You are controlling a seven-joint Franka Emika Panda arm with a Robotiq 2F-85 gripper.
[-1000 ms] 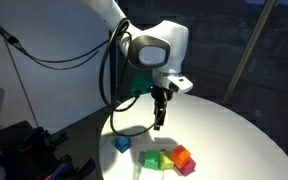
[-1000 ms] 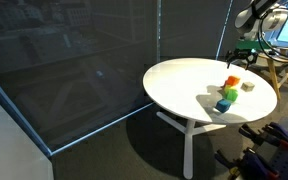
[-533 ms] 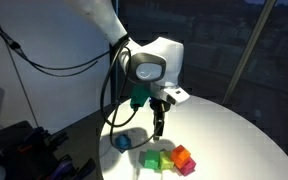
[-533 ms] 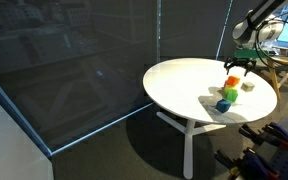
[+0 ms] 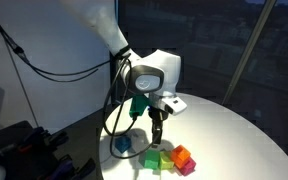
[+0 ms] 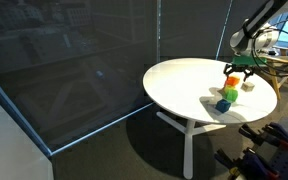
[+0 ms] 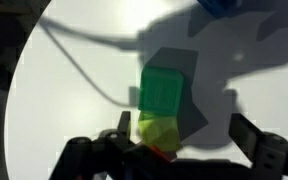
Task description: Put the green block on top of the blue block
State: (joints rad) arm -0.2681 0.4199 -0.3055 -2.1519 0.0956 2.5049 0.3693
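The green block (image 7: pixel 164 90) lies on the white table, touching a paler yellowish cube (image 7: pixel 156 130) just below it in the wrist view. The blue block (image 7: pixel 219 8) lies apart at the top edge of that view. In both exterior views the green block (image 5: pixel 151 160) (image 6: pixel 227 96) lies close to the blue block (image 5: pixel 122 146) (image 6: pixel 222 105). My gripper (image 7: pixel 184 135) (image 5: pixel 156 126) hangs open and empty just above the cubes. Its left finger is by the yellowish cube and its right finger is over bare table.
An orange cube (image 5: pixel 181 154) (image 6: pixel 232 81) and a magenta cube (image 5: pixel 188 166) lie beside the yellowish one. The round white table (image 6: pixel 179 85) stands on a central foot. A small white object (image 6: pixel 248 86) lies toward its right edge. Dark equipment (image 5: pixel 24 150) stands beside the table.
My gripper has come down and moved closer to the cluster of cubes. It stays open. The cubes have not moved.
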